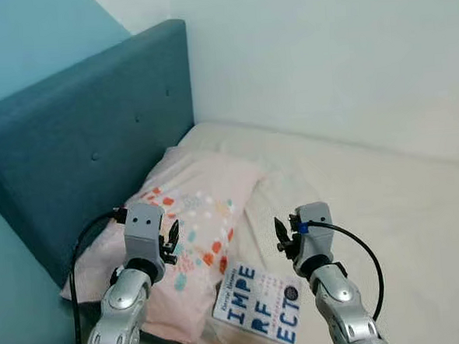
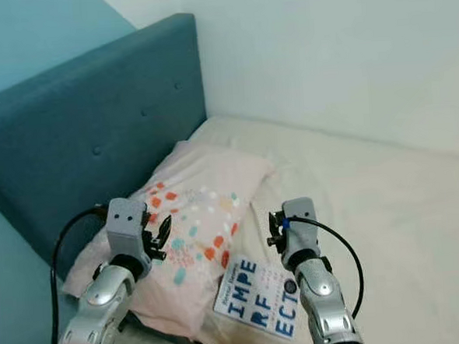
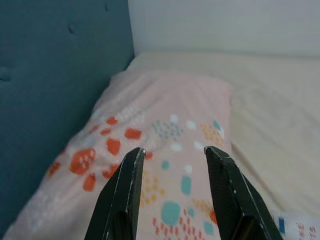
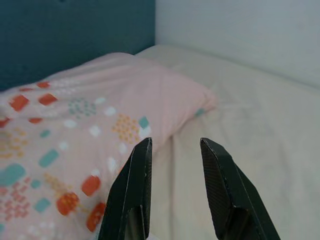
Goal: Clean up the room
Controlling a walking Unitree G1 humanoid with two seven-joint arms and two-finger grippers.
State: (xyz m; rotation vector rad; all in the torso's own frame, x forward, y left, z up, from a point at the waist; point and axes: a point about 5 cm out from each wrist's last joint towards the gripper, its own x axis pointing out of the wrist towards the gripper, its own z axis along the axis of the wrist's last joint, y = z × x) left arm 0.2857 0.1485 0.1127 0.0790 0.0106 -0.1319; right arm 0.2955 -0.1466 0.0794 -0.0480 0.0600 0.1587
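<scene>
Plainly, our biggest worry is the book (image 1: 259, 303), which lies flat near the bed's near edge, its corner resting against the pink pillow (image 1: 187, 221). If we reach for it with the right tool (image 1: 284, 237) and push instead of pinching, the thin cover could slide on the smooth sheet and slip off the mattress (image 1: 388, 209). A flat book gives the fingers little to bite on, so we judge that a grasp from above may simply skate across it or crease the cover.

Both tools hover above the bed with nothing between their fingers. The left tool (image 1: 171, 239) hangs over the pillow's patterned half, its fingers spread apart in the left wrist view; the right tool hangs just beyond the book's far edge, also spread, with pillow and sheet showing through the gap. If the left tool drops, it could snag the loose pillowcase and drag the pillow onto the book.

As for looks, the book is white with large blue letters and a small dark round mark. The pillow is pale pink with orange, teal and white dabs, lying askew beside the blue headboard (image 1: 79, 142).
</scene>
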